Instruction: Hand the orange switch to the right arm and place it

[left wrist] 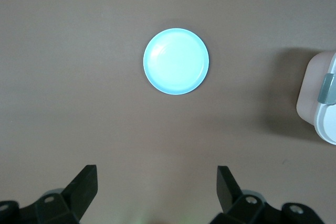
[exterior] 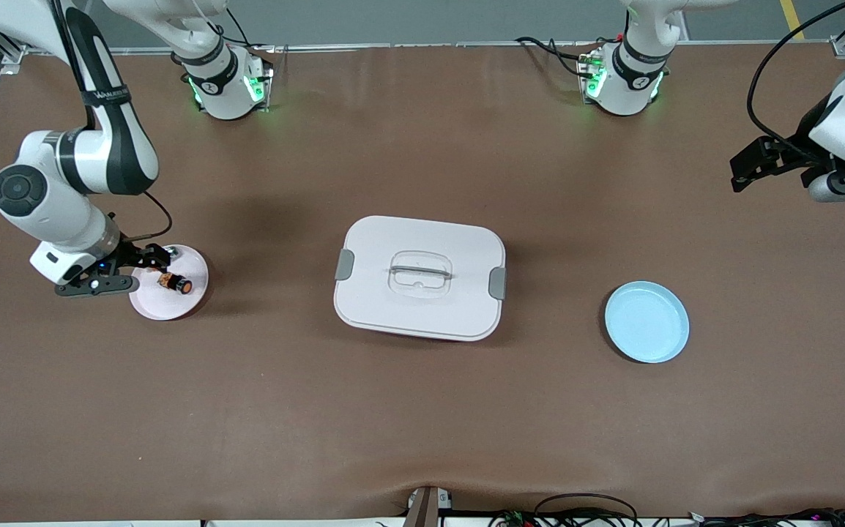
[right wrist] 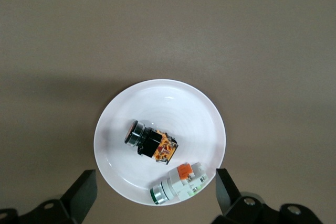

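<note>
The orange switch [exterior: 176, 282], a stubby black piece with an orange end, lies on its side on a small pale plate [exterior: 162, 306] toward the right arm's end of the table. In the right wrist view the orange switch [right wrist: 151, 144] lies mid-plate [right wrist: 173, 103], beside a whitish piece with a green-ringed end [right wrist: 178, 184]. My right gripper [exterior: 137, 272] hovers open and empty well above the plate, its fingers [right wrist: 84, 190] not around the whitish piece. My left gripper [exterior: 748, 165] waits open and empty, high over the left arm's end of the table; it also shows in the left wrist view [left wrist: 156, 179].
A white lidded box [exterior: 420, 277] with grey clips stands at the table's middle. A light blue plate [exterior: 646, 322] lies bare toward the left arm's end; in the left wrist view the blue plate [left wrist: 176, 61] and a corner of the box [left wrist: 321, 98] show.
</note>
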